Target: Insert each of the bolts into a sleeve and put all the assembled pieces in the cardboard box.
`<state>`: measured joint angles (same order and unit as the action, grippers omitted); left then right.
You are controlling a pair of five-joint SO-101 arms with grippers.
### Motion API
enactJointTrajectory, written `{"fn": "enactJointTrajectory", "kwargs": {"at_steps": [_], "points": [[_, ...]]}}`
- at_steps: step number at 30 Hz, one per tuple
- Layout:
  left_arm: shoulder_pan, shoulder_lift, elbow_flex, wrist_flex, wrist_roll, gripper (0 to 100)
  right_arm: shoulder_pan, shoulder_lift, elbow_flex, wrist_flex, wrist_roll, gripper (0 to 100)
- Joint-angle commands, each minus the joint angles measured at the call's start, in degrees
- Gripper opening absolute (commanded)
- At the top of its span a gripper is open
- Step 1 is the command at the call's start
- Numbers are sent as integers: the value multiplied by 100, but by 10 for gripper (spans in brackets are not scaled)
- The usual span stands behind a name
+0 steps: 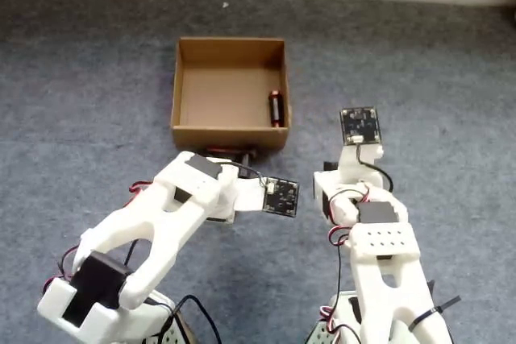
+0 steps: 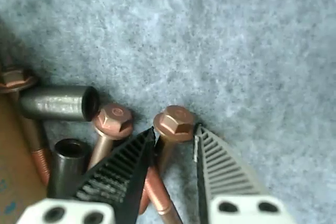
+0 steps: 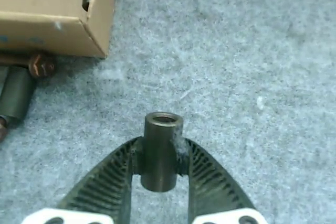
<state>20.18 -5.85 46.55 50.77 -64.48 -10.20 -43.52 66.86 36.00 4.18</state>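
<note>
**Box.** The cardboard box [image 1: 218,90] stood open on the grey-covered desk [image 1: 427,70]. One assembled piece [image 1: 276,108], a bolt seated in a sleeve, lay inside the box against the side wall nearest the right arm.

**Loose parts.** The remaining parts lay in a cluster on the desk just outside the box's front wall, the wall facing the arms.

**Left arm.** The left gripper [image 2: 175,135] was down over this cluster.
- Its fingers were spread to either side of the first bolt [image 2: 174,123], a copper-coloured piece, just under the hex head.
- One finger touched the shank. A gap showed between the shank and the other finger, so the bolt was straddled and not pinched.
- The second bolt [image 2: 113,120] lay just beside the first on the side toward the box, its shank passing beneath a finger.
- Nearer the box, the lying sleeve [image 2: 55,103], dark in colour, rested on its side with its open end toward the second bolt's head.
- The upturned sleeve [image 2: 68,158] sat just beside the second bolt's shank, its bore showing.
- The third bolt [image 2: 18,80] lay along the foot of the box wall.

**Right arm.** The right gripper [image 3: 159,156] was off the box's front corner, well apart from the cluster.
- It was pressed together on the held sleeve [image 3: 161,132], pinching it around its middle, with the open bore pointing away from the wrist.
- Whether this sleeve touched the desk could not be determined.
</note>
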Motion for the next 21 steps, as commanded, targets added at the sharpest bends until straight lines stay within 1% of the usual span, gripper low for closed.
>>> {"fn": "enactJointTrajectory", "kwargs": {"at_steps": [1,5,12,16,18,21], "points": [[-66,-40,110,18,44,47,66,-180,-75,-136,-35,5],[-84,-48,171,35,44,8,66,-180,-75,-136,-35,5],[-57,-180,145,475,44,6,66,-180,-75,-136,-35,5],[-110,-840,154,853,79,6,66,-180,-75,-136,-26,5],[-101,-1332,163,1046,325,6,66,-180,-75,-136,-26,5],[-66,-2000,163,1125,747,6,66,-189,-75,-136,-26,5]]}}
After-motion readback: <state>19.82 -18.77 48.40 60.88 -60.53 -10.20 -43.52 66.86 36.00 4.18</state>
